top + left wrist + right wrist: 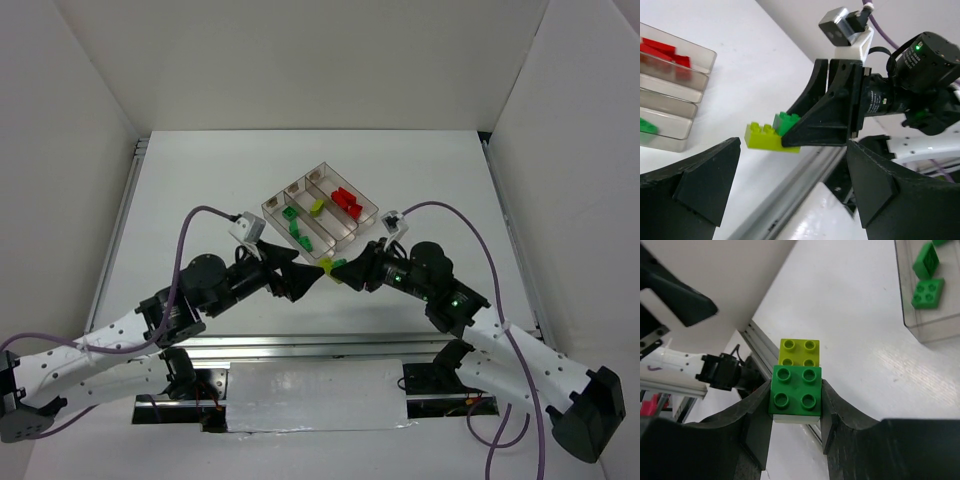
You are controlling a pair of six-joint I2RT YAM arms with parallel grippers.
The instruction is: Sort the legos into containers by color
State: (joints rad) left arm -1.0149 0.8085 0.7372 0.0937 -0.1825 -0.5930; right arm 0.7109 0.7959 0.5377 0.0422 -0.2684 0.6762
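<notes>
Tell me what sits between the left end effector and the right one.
A yellow-green lego with a dark green lego stacked on it, clamped by the right end effector; the left end effector stands open. Left wrist view shows it.

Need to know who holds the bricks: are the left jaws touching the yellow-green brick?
Apart. The left wrist view shows the left gripper open wide, a clear gap on each side of the yellow-green brick; the right gripper holds it.

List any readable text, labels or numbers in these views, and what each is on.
No text is readable in any view.
The pale tags at one end of the tray compartments, top view: too small to read.
Studs of the stacked bricks, right wrist view: no lettering legible.
</notes>
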